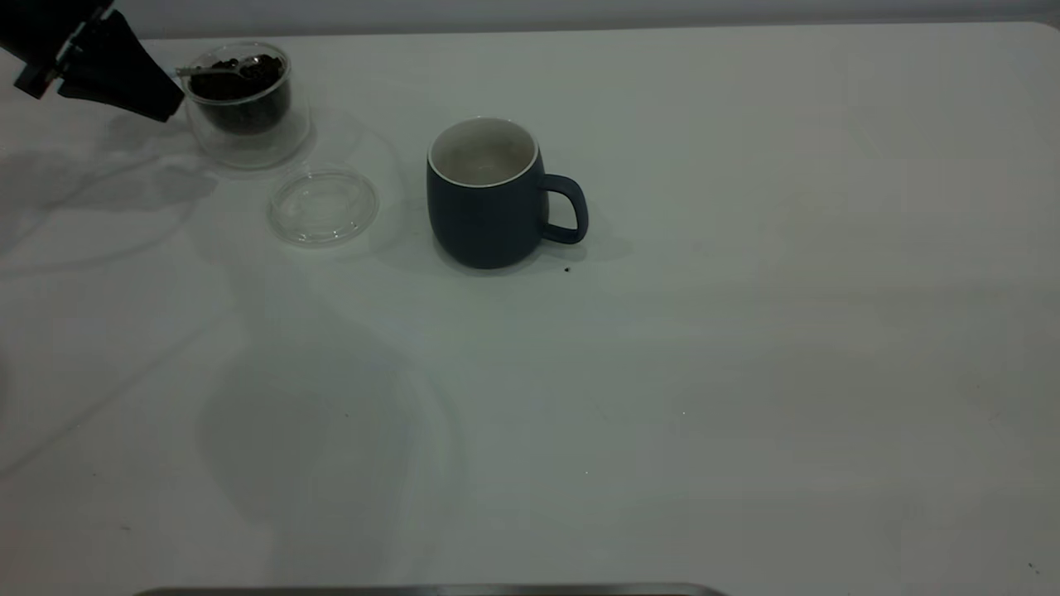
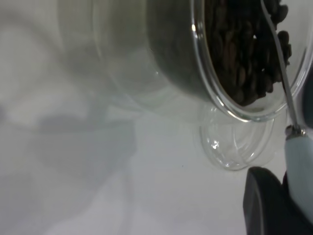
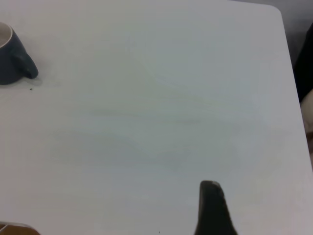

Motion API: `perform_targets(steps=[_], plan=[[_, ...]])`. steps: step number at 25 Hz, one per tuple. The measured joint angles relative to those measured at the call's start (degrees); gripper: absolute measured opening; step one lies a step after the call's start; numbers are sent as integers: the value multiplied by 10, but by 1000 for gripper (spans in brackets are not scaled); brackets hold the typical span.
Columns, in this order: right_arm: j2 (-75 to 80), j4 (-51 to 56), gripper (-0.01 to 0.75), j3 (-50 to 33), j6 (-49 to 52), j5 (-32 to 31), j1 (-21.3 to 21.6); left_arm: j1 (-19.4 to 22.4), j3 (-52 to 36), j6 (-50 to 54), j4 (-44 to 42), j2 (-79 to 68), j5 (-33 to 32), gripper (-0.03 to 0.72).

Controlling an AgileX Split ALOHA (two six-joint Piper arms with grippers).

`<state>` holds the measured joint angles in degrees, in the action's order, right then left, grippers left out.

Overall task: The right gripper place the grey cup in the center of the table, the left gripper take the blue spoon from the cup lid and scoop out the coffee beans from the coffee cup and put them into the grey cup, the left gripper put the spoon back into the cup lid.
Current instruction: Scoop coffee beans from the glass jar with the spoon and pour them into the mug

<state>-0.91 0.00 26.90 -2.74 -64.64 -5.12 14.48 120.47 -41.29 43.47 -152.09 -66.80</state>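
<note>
The grey cup [image 1: 489,194] stands upright near the middle of the table [image 1: 745,331], handle towards the right, and its white inside looks empty. The coffee cup [image 1: 248,124], holding coffee beans [image 1: 244,95], stands at the far left. My left gripper [image 1: 170,103] hangs beside it, shut on the blue spoon [image 1: 224,70], whose metal bowl lies over the beans. The left wrist view shows the pale handle [image 2: 299,156] against a black finger [image 2: 261,200], with the neck reaching in over the beans [image 2: 239,58]. The cup lid [image 1: 323,207] lies bare between the two cups. My right gripper [image 3: 212,210] hovers over bare table far from the grey cup [image 3: 10,58].
A small dark speck [image 1: 567,268] lies just in front of the grey cup's handle. The table's rounded far corner [image 3: 274,10] shows in the right wrist view. A dark strip [image 1: 431,590] runs along the near edge in the exterior view.
</note>
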Motion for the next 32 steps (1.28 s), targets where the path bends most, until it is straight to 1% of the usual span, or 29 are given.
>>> perform_targets(steps=[13, 20, 32], plan=[[0, 0, 460, 0, 0, 0, 0, 14, 0, 24, 8, 0, 0, 90], [0, 0, 460, 0, 0, 0, 0, 15, 0, 26, 45, 0, 0, 90], [0, 0, 460, 0, 0, 0, 0, 15, 0, 39, 47, 0, 0, 90]])
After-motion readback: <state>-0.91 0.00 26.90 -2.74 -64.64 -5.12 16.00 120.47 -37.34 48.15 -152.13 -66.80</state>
